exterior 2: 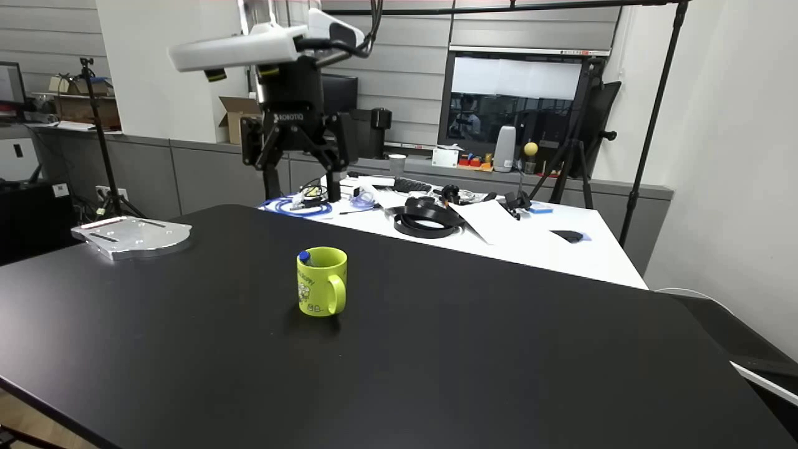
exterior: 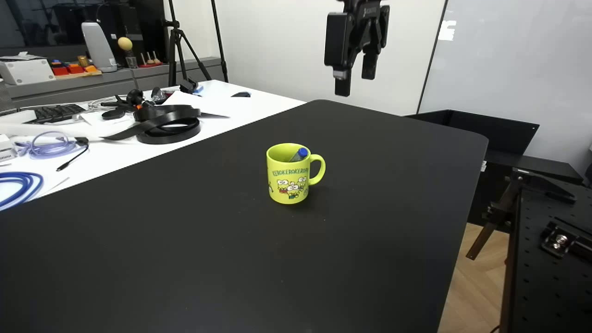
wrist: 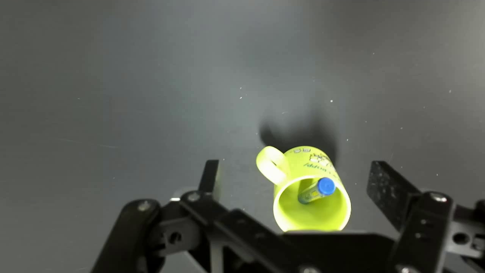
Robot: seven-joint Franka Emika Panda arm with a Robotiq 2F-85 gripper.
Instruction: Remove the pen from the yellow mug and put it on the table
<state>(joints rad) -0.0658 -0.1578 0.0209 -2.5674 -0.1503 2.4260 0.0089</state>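
Note:
The yellow mug (exterior: 287, 185) stands upright on the black table (exterior: 208, 259); it also shows on the table (exterior 2: 436, 374) in an exterior view (exterior 2: 336, 262). The pen (exterior: 301, 153) leans inside the mug, its blue end at the rim; the blue end shows as well in an exterior view (exterior 2: 305, 256). In the wrist view the pen (wrist: 322, 188) slants inside the mug (wrist: 299, 163), whose handle points up-left. My gripper (exterior: 355, 79) is open and empty, well above the table. In the wrist view the mug lies between the spread fingers (wrist: 295, 172), below them. The gripper base hides part of the mug's near rim.
A silver metal plate (exterior 2: 140, 237) lies at the table's far left in an exterior view. A white table (exterior 2: 561, 255) adjoins the black one, with a black coiled strap (exterior: 169, 125), blue cable (exterior: 18, 189) and other clutter. A black perforated bench (exterior: 545, 273) stands beyond the table edge.

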